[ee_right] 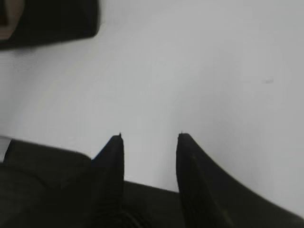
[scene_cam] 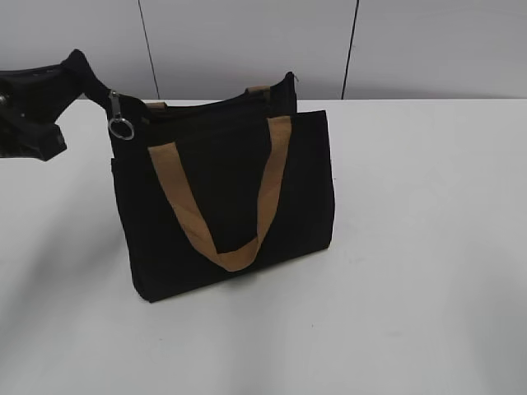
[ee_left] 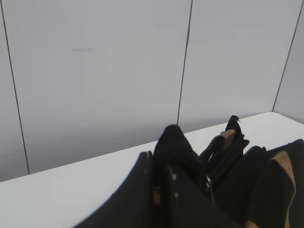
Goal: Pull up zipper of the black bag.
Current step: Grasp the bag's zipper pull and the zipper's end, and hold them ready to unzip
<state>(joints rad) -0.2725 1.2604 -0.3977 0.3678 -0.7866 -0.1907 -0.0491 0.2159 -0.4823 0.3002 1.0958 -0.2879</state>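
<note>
One view alone shows zipper [scene_cam: 120, 118]; left tool [ee_left: 173, 142] seemingly pinches bag [scene_cam: 230, 197]

Matte black throughout: left gripper [scene_cam: 72, 70] bulky and angular, right gripper [ee_right: 149, 142] ending in two tapered, pointed fingers [ee_right: 113, 161].

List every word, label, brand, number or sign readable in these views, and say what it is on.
None can be read. The black bag shows plain fabric and tan handles with no visible label. The zipper pull is too small to show any marking. The wall and table carry no text.
</note>
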